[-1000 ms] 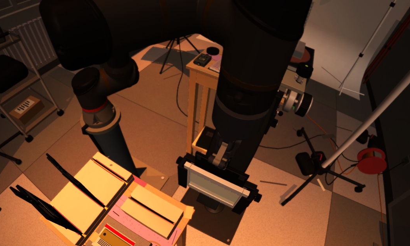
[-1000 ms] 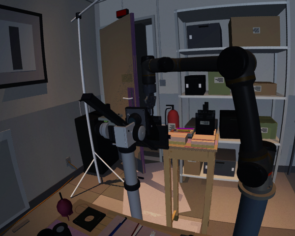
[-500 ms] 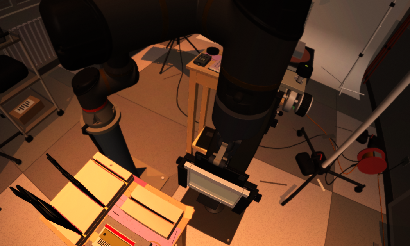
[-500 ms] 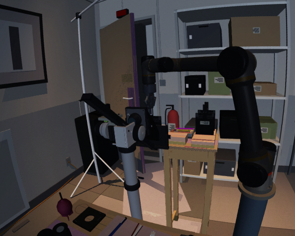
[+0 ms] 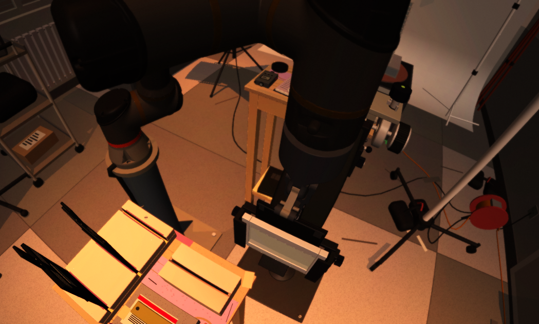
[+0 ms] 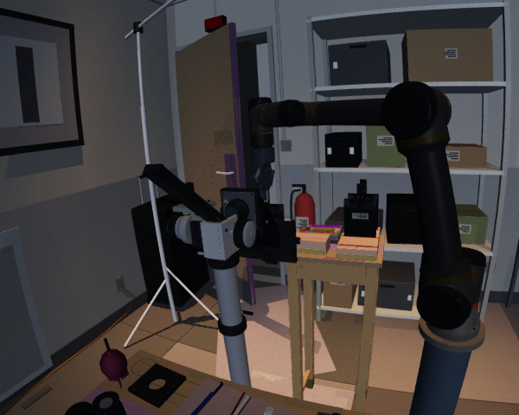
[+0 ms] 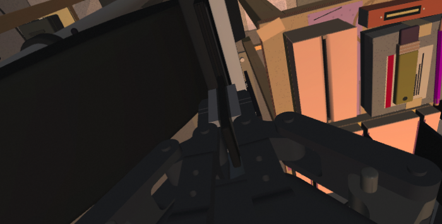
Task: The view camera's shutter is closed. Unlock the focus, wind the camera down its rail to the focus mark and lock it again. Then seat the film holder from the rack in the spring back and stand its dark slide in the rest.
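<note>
The dark slide's thin black tab (image 7: 228,126) stands up from the film holder seated in the spring back (image 5: 281,237) of the view camera (image 6: 255,223), just behind the pale ground glass. The camera sits on its rail atop a grey column (image 6: 231,308), with the focus knob (image 5: 400,137) at its side. The wooden rack (image 5: 102,258) on the side table carries black film holders, and the slotted wooden rest (image 5: 201,276) lies beside it. My gripper (image 5: 290,205) comes straight down onto the top of the camera back, and it is closed on the dark slide's tab.
A wooden side table (image 6: 336,263) stands right next to the camera back. A second small table (image 5: 269,86) with a light meter is behind the camera. A light stand (image 5: 424,217) and a red cable reel (image 5: 488,211) occupy the floor to the right.
</note>
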Robot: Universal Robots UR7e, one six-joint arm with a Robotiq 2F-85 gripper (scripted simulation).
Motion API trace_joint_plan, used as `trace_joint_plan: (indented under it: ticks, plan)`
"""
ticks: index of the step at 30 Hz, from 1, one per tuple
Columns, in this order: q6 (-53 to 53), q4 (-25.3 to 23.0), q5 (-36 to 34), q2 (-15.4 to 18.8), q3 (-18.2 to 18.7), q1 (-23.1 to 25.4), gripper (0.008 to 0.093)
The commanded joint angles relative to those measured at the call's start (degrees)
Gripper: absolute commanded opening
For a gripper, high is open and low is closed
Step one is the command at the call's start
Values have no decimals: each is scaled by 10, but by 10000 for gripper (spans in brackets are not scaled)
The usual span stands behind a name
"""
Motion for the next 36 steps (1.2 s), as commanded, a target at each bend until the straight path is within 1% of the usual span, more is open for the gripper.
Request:
trace_joint_plan:
  ticks: [1, 10, 18, 27, 36]
  plan:
    - [0, 0, 0, 0, -1, 0, 80]
    - [0, 13, 0, 0, -15, 0, 80]
    - [0, 37, 0, 1, -39, 0, 80]
    - [0, 74, 0, 6, -81, 0, 80]
    - [0, 120, 0, 14, -136, 0, 80]
